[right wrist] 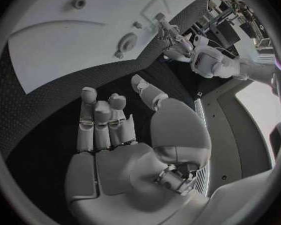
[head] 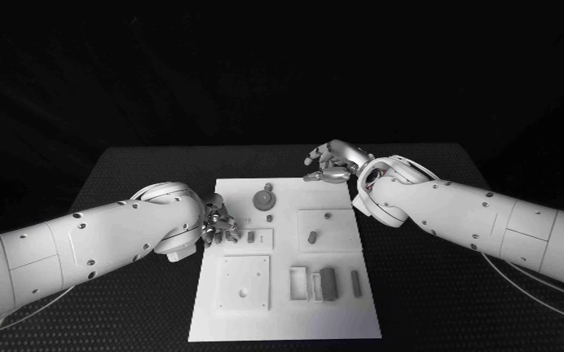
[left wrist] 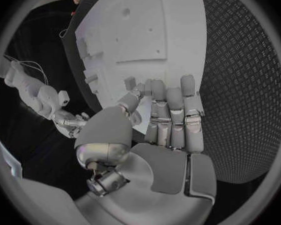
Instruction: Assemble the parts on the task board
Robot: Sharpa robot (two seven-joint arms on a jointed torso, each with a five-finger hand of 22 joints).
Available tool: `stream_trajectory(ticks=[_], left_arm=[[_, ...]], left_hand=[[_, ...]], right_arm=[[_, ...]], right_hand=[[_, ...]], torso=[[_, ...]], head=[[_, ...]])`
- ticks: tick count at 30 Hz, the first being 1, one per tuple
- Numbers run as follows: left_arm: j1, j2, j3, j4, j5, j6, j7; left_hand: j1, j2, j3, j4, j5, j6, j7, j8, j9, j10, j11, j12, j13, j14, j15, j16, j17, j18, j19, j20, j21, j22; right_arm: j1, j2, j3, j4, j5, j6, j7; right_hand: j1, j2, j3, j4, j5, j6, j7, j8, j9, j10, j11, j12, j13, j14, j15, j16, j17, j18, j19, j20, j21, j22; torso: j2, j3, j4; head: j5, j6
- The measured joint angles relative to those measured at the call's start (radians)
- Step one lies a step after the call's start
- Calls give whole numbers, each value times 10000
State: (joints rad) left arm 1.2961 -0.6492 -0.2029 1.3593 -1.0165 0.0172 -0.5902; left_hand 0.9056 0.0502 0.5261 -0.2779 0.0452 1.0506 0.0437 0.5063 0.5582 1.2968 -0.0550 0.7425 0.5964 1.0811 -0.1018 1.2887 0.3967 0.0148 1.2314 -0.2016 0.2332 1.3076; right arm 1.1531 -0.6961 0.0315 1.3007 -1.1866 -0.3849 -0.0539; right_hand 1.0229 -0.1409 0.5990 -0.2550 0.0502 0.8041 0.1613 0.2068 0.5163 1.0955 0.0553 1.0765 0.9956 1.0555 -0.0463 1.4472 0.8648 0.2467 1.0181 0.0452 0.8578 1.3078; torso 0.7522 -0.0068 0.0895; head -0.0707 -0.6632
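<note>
Dim, dark backdrop; wrist views fisheye-bent.

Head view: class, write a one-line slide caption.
Left hand touches the white task board at its left edge; right hand hovers open at its far right corner.

**Both arms reach inward, hands empty**

The left arm (head: 100, 238) comes in from the near left, forearm angled toward the middle, its wrist bent so the left hand (head: 218, 223) points down. In the left wrist view its fingers (left wrist: 172, 112) lie straight and side by side, with the thumb's tip against the index fingertip; nothing sits between them.

The right arm (head: 470, 217) comes in from the right and reaches farther out than the left. The right hand (head: 332, 160) is raised at the end of it, palm open. In the right wrist view its fingers (right wrist: 102, 120) extend loosely together, and the thumb (right wrist: 150, 92) stands well apart from them, holding nothing.
</note>
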Motion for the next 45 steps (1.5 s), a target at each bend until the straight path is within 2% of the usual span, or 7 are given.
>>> stream_trajectory(ticks=[33, 38, 41, 45], left_arm=[[-10, -20, -3, -4, -15, 18, -3], [-14, -20, -7, -13, -2, 6, -9], [-14, -19, -7, -28, 2, 3, -12], [-14, -14, -7, -39, 3, 3, -16]], left_hand=[[-4, -5, 3, -30, 3, -14, 54, 19, 60, -15, 18, 0, 0, 0, 1, 0, 0, 1, -12, 12, -2, -3], [-227, -407, -65, 73, 24, -132, 95, 41, 148, -15, 18, 0, -20, 0, 1, 0, -25, 0, -17, 17, 40, 1], [-406, -799, -103, 268, 51, -166, 130, -23, 70, -14, 17, 0, -28, 0, 1, 0, -38, 0, -17, 17, 40, 4], [-530, -1074, -76, 440, 52, -166, 130, -21, 11, -13, 15, 0, -40, -10, -10, 0, -51, 1, -18, 17, 40, 4]], right_arm=[[0, 8, 0, -8, 0, 18, -7], [0, 7, 0, -8, 1, 21, -7], [0, 3, 0, -8, 1, 25, -8], [0, 1, 0, -8, 1, 29, -9]], right_hand=[[0, 0, 28, 28, 0, -20, 17, 0, 0, 0, 0, 0, -7, -7, 8, 0, 1, -3, 0, 0, 0, -3], [0, 0, 28, 27, 0, -19, 16, 0, 0, 0, 0, 0, -7, -7, 9, 0, 1, -3, 0, 0, 0, -3], [0, 0, 28, 27, 0, -18, 15, 0, 0, 0, 0, 0, -6, -6, 9, 0, -5, -4, 0, 0, 0, -3], [0, 0, 28, 27, 0, -17, 13, 0, 0, 0, 0, 39, -16, -7, 10, 0, -8, -4, 0, 0, 0, -3]], torso=[[0, 3, -1], [1, 3, -1], [1, 4, -1], [0, 3, -1]], head=[[-2, -47], [-4, -48], [-5, -48], [-10, -47]])
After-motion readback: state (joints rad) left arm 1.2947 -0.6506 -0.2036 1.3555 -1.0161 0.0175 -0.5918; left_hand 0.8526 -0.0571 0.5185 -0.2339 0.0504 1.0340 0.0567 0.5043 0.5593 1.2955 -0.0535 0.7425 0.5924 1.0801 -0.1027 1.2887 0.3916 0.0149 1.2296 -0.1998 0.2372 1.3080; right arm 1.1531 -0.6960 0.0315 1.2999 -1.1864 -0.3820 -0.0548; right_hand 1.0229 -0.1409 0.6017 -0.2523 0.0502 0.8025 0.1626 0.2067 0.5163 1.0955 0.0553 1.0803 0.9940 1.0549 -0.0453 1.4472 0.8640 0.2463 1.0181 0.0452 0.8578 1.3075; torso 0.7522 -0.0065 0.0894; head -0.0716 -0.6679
